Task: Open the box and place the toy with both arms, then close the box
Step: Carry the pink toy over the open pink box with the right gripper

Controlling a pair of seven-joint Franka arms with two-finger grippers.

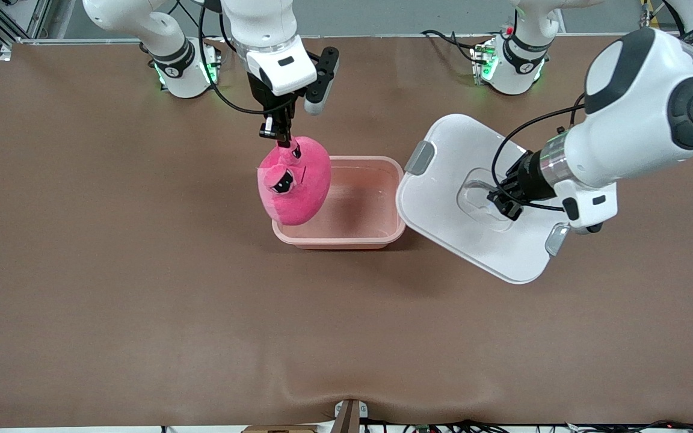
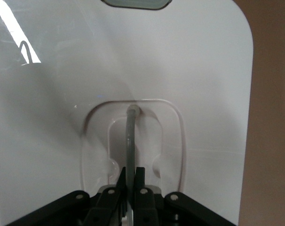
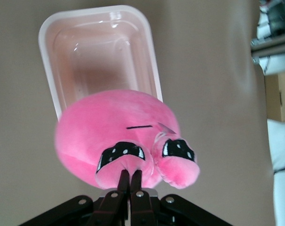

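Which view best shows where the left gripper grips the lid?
Left wrist view: the left gripper is shut on the clear handle of the lid. The front view shows it smaller; the right wrist view shows neither.

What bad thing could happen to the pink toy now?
The right gripper pinches the toy only by one small eye, so it might slip and drop. It hangs over the box rim, so it could land outside. The left gripper holds the lid by its thin handle; it might tip.
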